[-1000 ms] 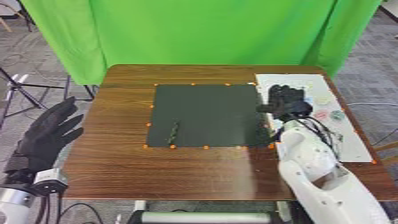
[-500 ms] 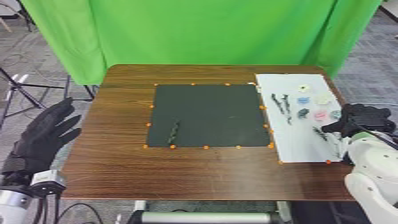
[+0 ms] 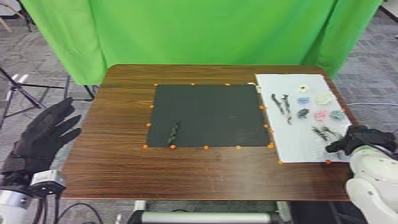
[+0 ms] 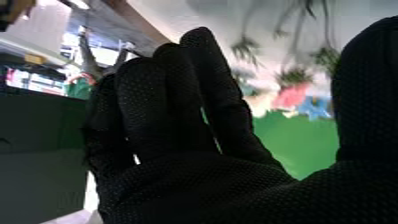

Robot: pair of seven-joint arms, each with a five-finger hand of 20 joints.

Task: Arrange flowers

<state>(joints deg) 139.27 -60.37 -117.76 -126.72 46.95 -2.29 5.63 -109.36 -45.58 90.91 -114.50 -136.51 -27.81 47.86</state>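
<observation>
From where I stand, the robot's right hand (image 3: 360, 139) is at the lower right of the head view, by the edge of the white sheet (image 3: 302, 147); I can't tell whether it touches it. In the right wrist view that right hand (image 4: 204, 185) has its fingers straight, nearly side by side, thumb held apart, pinching nothing I can see. The left hand (image 3: 37, 137), far left, has straight fingers slightly spread. A green sprig (image 3: 174, 133) lies in the lower left part of the black mat (image 3: 213, 112), mid-frame. On the sheet, right of frame, lie dark stems (image 3: 286, 107), leafy sprigs (image 3: 321, 133), a pink flower (image 3: 321, 115) and a light blue flower (image 3: 303, 100).
</observation>
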